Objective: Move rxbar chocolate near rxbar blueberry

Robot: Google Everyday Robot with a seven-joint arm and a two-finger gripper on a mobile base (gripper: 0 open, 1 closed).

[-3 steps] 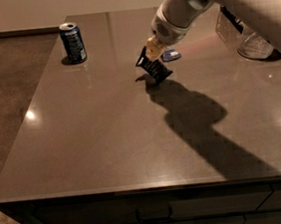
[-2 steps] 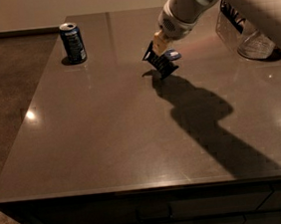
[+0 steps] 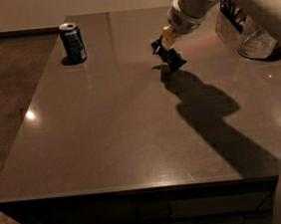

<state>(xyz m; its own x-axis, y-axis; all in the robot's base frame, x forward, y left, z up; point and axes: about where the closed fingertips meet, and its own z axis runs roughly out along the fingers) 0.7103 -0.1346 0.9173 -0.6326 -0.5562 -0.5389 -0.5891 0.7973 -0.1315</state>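
The gripper (image 3: 170, 60) has travelled to the right and a little upward in the frame, from left of the upper-centre area to the spot just under the pale wrist in the upper right of centre. The arm (image 3: 190, 8) above it has swung right with it. A second ago, the rxbar blueberry showed as a small blue patch just right of the gripper. Now the gripper with the dark rxbar chocolate stands over that place and no blue is visible. The arm's shadow (image 3: 205, 107) on the table (image 3: 108, 137) has slid rightward too, and its near end now meets the rxbar chocolate's lower edge.
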